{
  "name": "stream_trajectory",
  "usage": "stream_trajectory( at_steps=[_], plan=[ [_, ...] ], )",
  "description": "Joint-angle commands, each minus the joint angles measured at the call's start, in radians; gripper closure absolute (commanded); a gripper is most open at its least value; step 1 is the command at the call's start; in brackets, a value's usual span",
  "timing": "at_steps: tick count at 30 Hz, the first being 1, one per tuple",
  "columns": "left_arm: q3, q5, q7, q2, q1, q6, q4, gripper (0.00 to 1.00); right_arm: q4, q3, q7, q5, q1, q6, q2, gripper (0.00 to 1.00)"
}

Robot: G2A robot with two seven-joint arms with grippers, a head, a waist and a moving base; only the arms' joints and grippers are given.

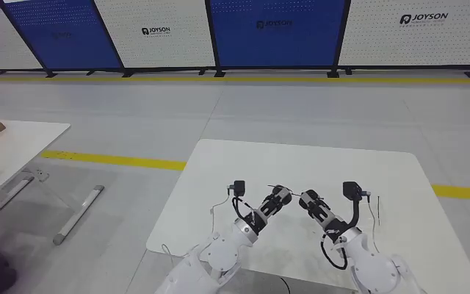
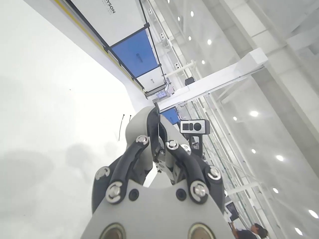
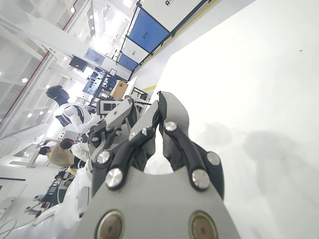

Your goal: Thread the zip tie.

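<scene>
A: Over the table (image 1: 242,162) centre: L gripper (image 2: 156,110) pinched shut on zip tie (image 3: 143,103); R gripper (image 3: 159,98) closed too, nose to nose, contents unclear.
B: Likely fault: tie end flexes, misses its slot. Cause: thin strap, any gripper misalignment.

Two grippers: left gripper (image 1: 284,194), right gripper (image 1: 305,198). Three zip ties: one zip tie (image 3: 143,103) at the left gripper, two loose ties (image 1: 379,209) on the table (image 1: 308,158) at the right gripper's 3 o'clock. Two tables counting the side table (image 1: 29,140) at 9 o'clock. Two bars (image 1: 77,213) on the floor.
</scene>
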Motion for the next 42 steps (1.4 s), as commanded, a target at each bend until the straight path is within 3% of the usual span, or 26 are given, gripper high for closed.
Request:
stream_trajectory(
  at_steps=[1,8,15,18,24,28,30,40,42],
  plan=[
    [0.001,0.01,0.006,-0.001,0.001,0.0,0.003,1.0,0.0,-0.001,-0.002,-0.003,-0.001,0.003,0.0,1.0],
    [0.004,0.056,0.028,-0.003,-0.001,0.009,0.013,0.98,0.0,-0.003,-0.018,-0.014,-0.002,0.011,-0.001,1.0],
    [0.018,0.104,0.06,-0.008,-0.002,0.022,0.019,0.75,0.002,-0.004,-0.024,-0.023,-0.004,0.013,-0.002,1.0],
    [0.022,0.12,0.071,-0.01,-0.005,0.03,0.023,0.72,0.002,-0.005,-0.026,-0.034,-0.005,0.013,-0.002,1.0],
    [0.033,0.157,0.086,-0.015,-0.012,0.052,0.036,0.77,0.002,-0.007,-0.027,-0.049,-0.007,0.005,-0.001,1.0],
    [0.045,0.166,0.085,-0.02,-0.019,0.063,0.046,0.84,0.001,-0.008,-0.03,-0.055,-0.009,0.001,-0.002,1.0],
    [0.048,0.167,0.084,-0.021,-0.023,0.066,0.05,0.92,0.001,-0.007,-0.033,-0.054,-0.01,-0.001,-0.002,1.0],
    [0.056,0.167,0.083,-0.03,-0.036,0.083,0.067,0.87,0.0,-0.005,-0.038,-0.053,-0.015,-0.008,-0.002,1.0],
    [0.058,0.169,0.08,-0.031,-0.038,0.088,0.069,0.96,0.0,-0.004,-0.039,-0.054,-0.016,-0.009,-0.003,1.0]
  ],
)
